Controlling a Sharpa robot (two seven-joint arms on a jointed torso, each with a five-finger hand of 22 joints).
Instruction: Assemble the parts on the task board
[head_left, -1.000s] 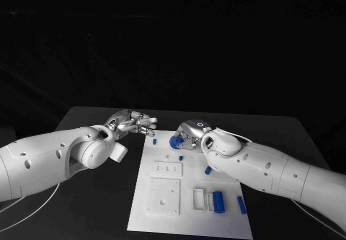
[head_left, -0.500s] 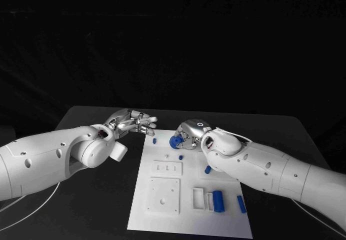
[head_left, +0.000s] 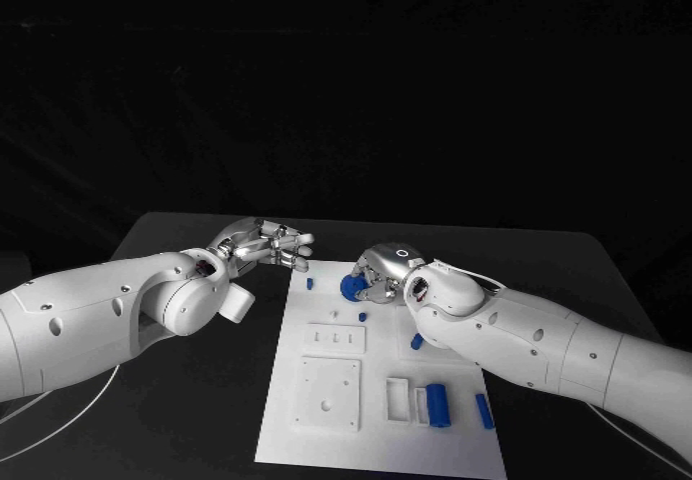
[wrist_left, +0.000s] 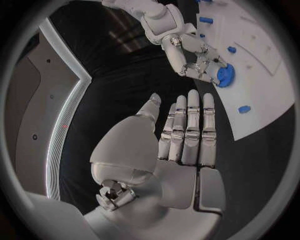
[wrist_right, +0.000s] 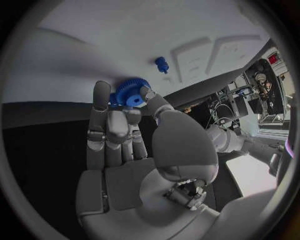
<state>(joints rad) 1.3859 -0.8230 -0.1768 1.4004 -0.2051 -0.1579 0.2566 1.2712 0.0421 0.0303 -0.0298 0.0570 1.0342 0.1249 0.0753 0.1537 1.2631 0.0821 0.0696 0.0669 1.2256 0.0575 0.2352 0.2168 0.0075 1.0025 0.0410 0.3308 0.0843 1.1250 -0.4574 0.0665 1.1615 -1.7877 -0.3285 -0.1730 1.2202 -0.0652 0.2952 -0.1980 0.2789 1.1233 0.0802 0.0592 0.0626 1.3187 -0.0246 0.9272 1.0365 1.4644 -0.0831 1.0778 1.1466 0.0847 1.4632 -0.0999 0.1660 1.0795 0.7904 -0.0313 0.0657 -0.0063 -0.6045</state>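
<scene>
From the head view we look down on a black table (head_left: 188, 400) with a white task board (head_left: 378, 420) lying lengthwise in the middle. Our right hand (head_left: 378, 272) sits over the board's far end, its fingers closed around a blue gear (head_left: 351, 286) that is at or just above the board surface — we cannot tell whether it touches. Our left hand (head_left: 268, 246) hovers off the board's far left corner, fingers extended together and holding nothing. Other blue parts lie scattered on the board: a small peg (head_left: 362, 316) near the gear, another piece (head_left: 415, 341) by our right forearm, and a long blue block (head_left: 436, 403) and a slim bar (head_left: 483, 410) towards the near end.

From the left wrist view, our left hand (wrist_left: 181, 140) is flat and empty, fingers straight and side by side. Beyond it the right hand (wrist_left: 197, 57) pinches the gear (wrist_left: 224, 76) over the board (wrist_left: 262, 105).

From the right wrist view, the gear (wrist_right: 130, 92) is held by its toothed rim between the thumb and fingertips (wrist_right: 102, 97) of the right hand (wrist_right: 134, 145), close against the board (wrist_right: 94, 45).

We judge the gear light, rigid plastic — unlikely to bend. The teeth should give some purchase, so the rim is the sensible place to hold, leaving the centre hub free for seating.
</scene>
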